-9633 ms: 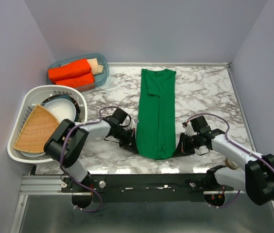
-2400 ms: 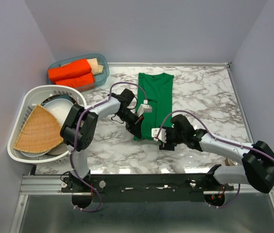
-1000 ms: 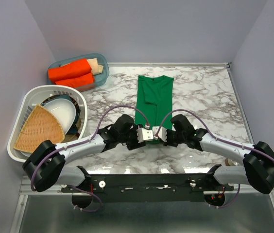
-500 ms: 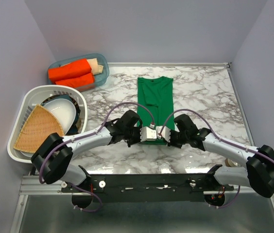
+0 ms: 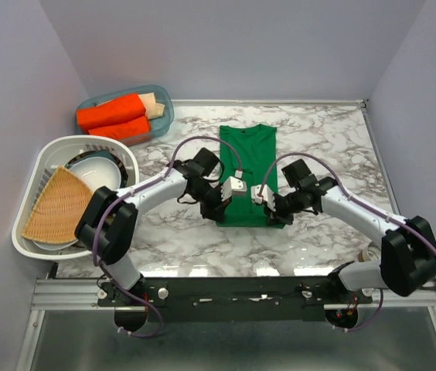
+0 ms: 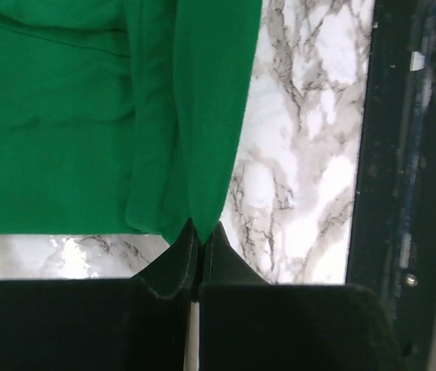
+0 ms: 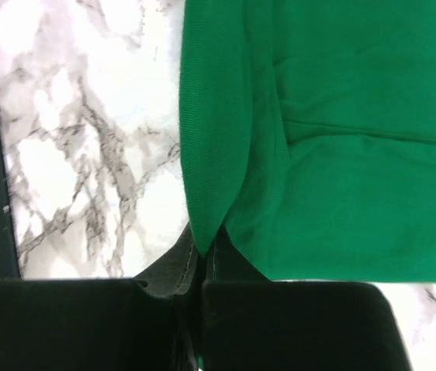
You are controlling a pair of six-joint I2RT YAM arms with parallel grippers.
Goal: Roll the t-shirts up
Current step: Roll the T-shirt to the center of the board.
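The green t-shirt [image 5: 247,158] lies folded into a narrow strip on the marble table, its neck at the far end and its near end turned back into a short fold [image 5: 246,210]. My left gripper [image 5: 219,207] is shut on the left corner of that fold; in the left wrist view the green cloth [image 6: 195,139] runs up from between its fingertips [image 6: 200,230]. My right gripper [image 5: 276,214] is shut on the right corner; the right wrist view shows the cloth [image 7: 226,139] pinched at its fingertips [image 7: 204,249].
A blue tub [image 5: 161,104] holding orange rolls [image 5: 114,116] stands at the back left. A white basket [image 5: 44,154] with bowls and a woven mat [image 5: 59,207] is at the left. The table's black front rail [image 6: 403,154] is close by.
Both grippers have moved away from me with the shirt's near end, rolling it further up the strip. The visible length of shirt has got shorter.
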